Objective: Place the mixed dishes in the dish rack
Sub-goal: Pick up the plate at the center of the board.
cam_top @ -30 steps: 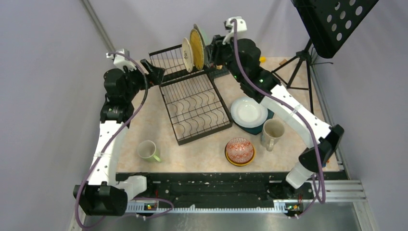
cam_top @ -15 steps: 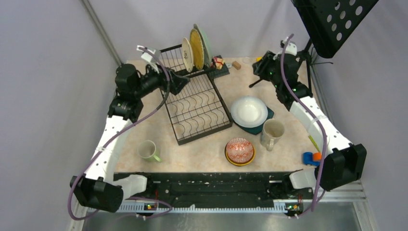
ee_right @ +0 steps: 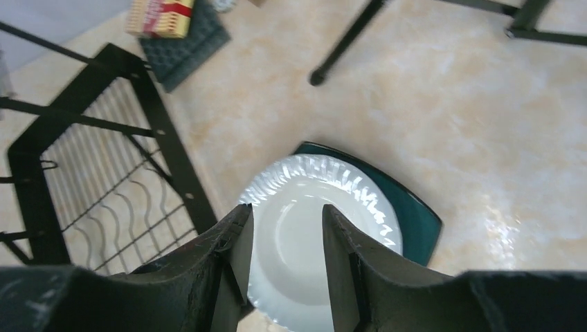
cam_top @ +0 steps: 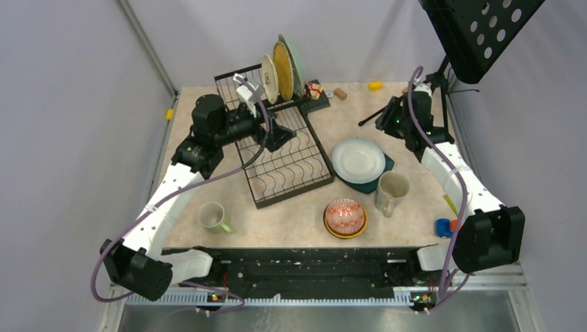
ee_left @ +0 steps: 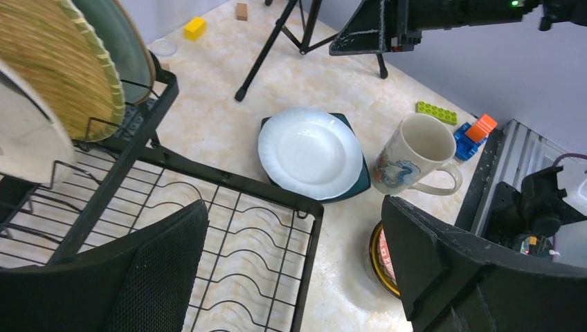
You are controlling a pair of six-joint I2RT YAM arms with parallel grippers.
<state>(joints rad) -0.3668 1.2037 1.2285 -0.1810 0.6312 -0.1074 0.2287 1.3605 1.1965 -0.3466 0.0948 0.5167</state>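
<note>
Honestly, the white plate (ee_right: 294, 270) looks like the next one to go. It's lying flat on top of the dark teal plate (ee_right: 415, 214), on the table just right of the dish rack (cam_top: 291, 166), with the cream mug (cam_top: 392, 190) right beside it. The right gripper (ee_right: 285, 211) hangs above it with its jaws partway apart and nothing in them. The left gripper (ee_left: 294, 207) is spread wide over the rack's lower tray, also holding nothing. My read on the plate: stiff, glossy, probably slick, not heavy, but it'd chip if dropped. You can't grab the middle, so I'd go for the fluted rim, one finger over the lip and one under. The side toward the rack seems best, since it sticks out past the teal one there. I'd watch that the teal plate doesn't drag along. The upright plates (cam_top: 280, 69) already fill part of the raised section, so a free slot next to them seems like the spot.
</note>
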